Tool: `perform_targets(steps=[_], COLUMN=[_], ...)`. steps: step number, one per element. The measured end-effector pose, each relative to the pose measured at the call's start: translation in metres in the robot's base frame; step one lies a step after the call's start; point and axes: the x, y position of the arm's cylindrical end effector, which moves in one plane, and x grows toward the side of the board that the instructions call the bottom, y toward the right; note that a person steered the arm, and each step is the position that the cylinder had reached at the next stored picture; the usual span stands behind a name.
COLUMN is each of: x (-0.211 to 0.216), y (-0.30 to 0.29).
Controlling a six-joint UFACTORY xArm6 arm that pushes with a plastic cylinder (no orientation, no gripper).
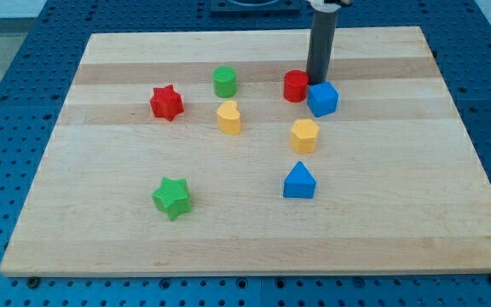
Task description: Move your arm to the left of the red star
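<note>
The red star (pixel 166 102) lies on the wooden board at the view's left. My tip (pixel 316 81) is far to the star's right, near the view's top. It stands just behind the blue cube (pixel 322 99) and right beside the red cylinder (pixel 296 86). The dark rod rises straight up out of the view's top edge.
A green cylinder (pixel 224 82) and a yellow heart-like block (pixel 228 118) lie between the tip and the red star. A yellow hexagonal block (pixel 304 135), a blue house-shaped block (pixel 299 182) and a green star (pixel 173 198) lie lower. The board (pixel 101 247) rests on a blue perforated table.
</note>
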Motion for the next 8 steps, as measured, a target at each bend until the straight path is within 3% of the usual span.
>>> perform_targets(steps=[3, 4, 6, 8], x=[-0.001, -0.044, -0.074, -0.043], y=[-0.023, -0.044, -0.176, -0.304])
